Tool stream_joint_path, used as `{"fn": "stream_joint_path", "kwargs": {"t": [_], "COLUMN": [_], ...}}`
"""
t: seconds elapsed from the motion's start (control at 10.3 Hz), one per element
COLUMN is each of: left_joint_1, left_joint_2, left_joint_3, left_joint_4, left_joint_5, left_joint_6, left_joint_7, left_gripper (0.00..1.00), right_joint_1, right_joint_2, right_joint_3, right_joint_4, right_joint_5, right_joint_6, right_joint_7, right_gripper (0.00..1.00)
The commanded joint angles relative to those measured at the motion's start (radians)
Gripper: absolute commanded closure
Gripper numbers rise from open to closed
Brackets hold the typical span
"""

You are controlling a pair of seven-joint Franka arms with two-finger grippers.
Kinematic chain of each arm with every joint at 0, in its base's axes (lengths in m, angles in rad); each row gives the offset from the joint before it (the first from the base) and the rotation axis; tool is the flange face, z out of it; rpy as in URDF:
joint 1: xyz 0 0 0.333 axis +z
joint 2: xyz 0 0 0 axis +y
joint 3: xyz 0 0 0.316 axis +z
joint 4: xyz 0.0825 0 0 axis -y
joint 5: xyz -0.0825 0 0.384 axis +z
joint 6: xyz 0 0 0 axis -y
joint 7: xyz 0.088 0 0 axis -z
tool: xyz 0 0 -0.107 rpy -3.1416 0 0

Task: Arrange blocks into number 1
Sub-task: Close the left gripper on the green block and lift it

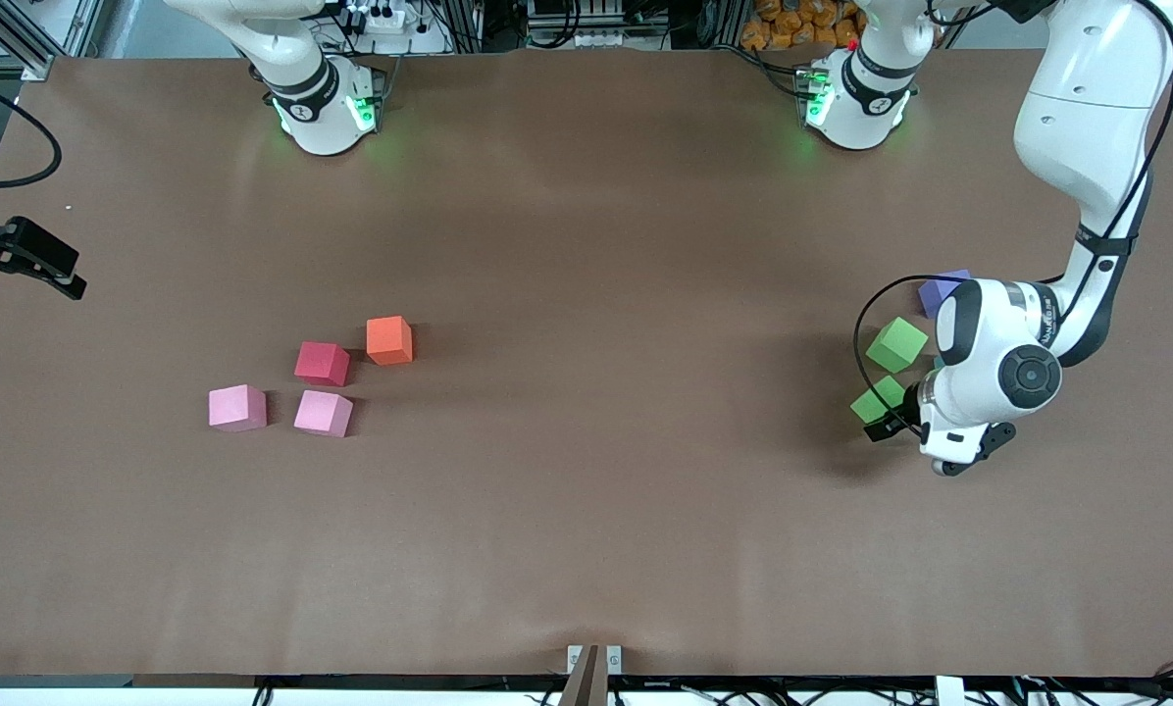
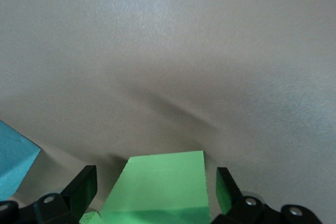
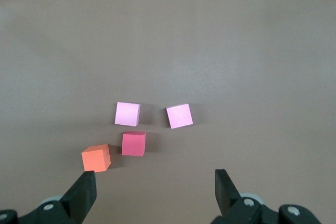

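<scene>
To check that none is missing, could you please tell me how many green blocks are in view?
2: both at the left arm's end of the table. One green block lies beside the purple block; the other, nearer the front camera, sits between the open left gripper's fingers.

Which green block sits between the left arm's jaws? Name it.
The green block nearer the front camera, seen between the open jaws of the left gripper; the other green block lies clear.

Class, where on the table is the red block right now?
In the front view, the red block sits toward the right arm's end of the table, beside the orange block and just farther from the camera than the two pink blocks.
</scene>
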Motion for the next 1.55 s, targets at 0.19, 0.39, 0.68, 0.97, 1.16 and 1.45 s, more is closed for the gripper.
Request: {"fn": "stream_joint_path", "kwargs": {"t": [0.19,0.39,0.68,0.97,1.16,1.45], "left_joint_1": [-0.018,-0.017,-0.020,-0.027,-0.032,-0.091], "left_joint_2": [-0.027,-0.042,-0.044,-0.073,-0.090,-0.121], "left_joint_3": [-0.002,-0.003,-0.005,-0.005,-0.006,-0.009], "left_joint_4": [-0.038,-0.055,-0.056,-0.055,-0.047,-0.043], "left_joint_5": [0.024,0.024,0.027,0.027,0.027,0.027], "left_joint_6": [0.004,0.003,-0.017,-0.083,-0.103,-0.103], "left_joint_7": [-0.062,-0.062,-0.058,-0.056,-0.055,-0.056], "left_gripper": [0.00,0.00,0.00,1.00,1.00,1.00], "right_joint_1": [-0.008,-0.008,-0.022,-0.023,-0.023,-0.025], "right_joint_2": [0.014,0.014,0.014,0.014,0.014,0.014], "right_joint_3": [0.008,0.008,0.006,0.006,0.006,0.006], "right_joint_4": [0.025,0.025,0.023,0.023,0.025,0.023], "right_joint_5": [0.001,0.001,0.047,0.047,0.047,0.047], "right_joint_6": [-0.009,-0.009,-0.018,-0.020,-0.020,-0.020], "right_joint_7": [0.003,0.005,0.003,0.002,0.002,0.002], "right_gripper": [0.00,0.00,0.00,0.00,0.00,0.00]}}
